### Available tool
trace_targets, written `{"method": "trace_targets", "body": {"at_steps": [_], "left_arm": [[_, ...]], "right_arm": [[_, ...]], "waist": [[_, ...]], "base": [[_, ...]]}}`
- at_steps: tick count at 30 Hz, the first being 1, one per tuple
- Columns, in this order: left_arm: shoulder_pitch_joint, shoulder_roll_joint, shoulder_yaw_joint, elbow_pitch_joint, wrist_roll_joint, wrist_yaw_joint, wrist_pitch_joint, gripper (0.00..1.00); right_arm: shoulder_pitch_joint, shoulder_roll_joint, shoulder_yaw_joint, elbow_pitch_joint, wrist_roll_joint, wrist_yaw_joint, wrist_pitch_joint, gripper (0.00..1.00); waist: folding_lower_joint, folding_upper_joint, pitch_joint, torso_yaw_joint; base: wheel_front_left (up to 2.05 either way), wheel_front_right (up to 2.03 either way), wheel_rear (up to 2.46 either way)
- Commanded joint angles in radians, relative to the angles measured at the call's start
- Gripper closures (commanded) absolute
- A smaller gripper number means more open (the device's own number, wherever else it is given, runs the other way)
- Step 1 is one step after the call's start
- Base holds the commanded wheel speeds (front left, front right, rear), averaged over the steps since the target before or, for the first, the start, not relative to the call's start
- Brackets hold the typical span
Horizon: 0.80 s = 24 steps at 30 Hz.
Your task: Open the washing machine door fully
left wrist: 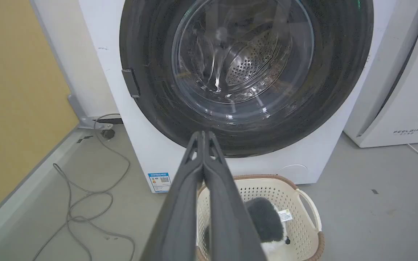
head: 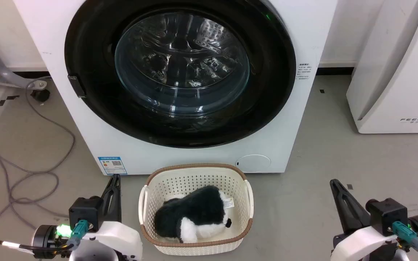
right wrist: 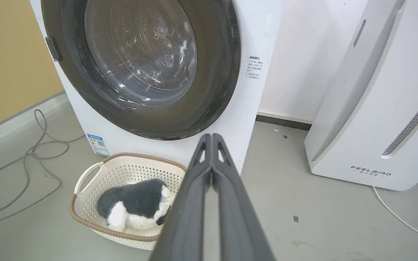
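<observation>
The washing machine (head: 49, 32) is a big white box straight ahead. Its door (head: 93, 43), a glossy black disc with a clear glass bowl window, sits flat against the front. A small dark handle tab (head: 76, 85) sticks out at the door's left rim. My left gripper (head: 114, 177) rests low at the lower left, shut and holding nothing, well short of the machine. My right gripper (head: 334, 182) sits at the lower right, also shut and holding nothing. Each wrist view looks up at the door (left wrist: 151, 90) (right wrist: 216, 72) past its own gripper (left wrist: 203, 134) (right wrist: 211, 136).
A cream perforated basket (head: 147, 195) holding a black and white plush toy (head: 194, 214) stands on the floor between my grippers, right below the door. A white FEELBIRD appliance (head: 394, 79) stands to the right. Grey cables (head: 31, 174) loop over the floor at the left.
</observation>
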Motion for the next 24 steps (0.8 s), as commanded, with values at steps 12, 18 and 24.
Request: {"method": "trace_targets", "body": {"at_steps": [12, 18, 24], "left_arm": [[0.014, 0.0, 0.002, -0.005, 0.003, -0.004, 0.0, 1.0], [0.014, 0.0, 0.002, -0.005, 0.003, -0.004, 0.0, 1.0], [0.0, 0.0, 0.0, 0.0, 0.0, 0.0, 0.0, 0.0]], "right_arm": [[-0.012, 0.0, 0.0, 0.002, 0.007, 0.0, 0.0, 1.0], [-0.012, 0.0, 0.0, 0.002, 0.007, 0.0, 0.0, 1.0], [0.0, 0.0, 0.0, 0.0, 0.0, 0.0, 0.0, 0.0]], "waist": [[0.0, 0.0, 0.0, 0.0], [0.0, 0.0, 0.0, 0.0], [0.0, 0.0, 0.0, 0.0]], "base": [[0.0, 0.0, 0.0], [0.0, 0.0, 0.0], [0.0, 0.0, 0.0]]}}
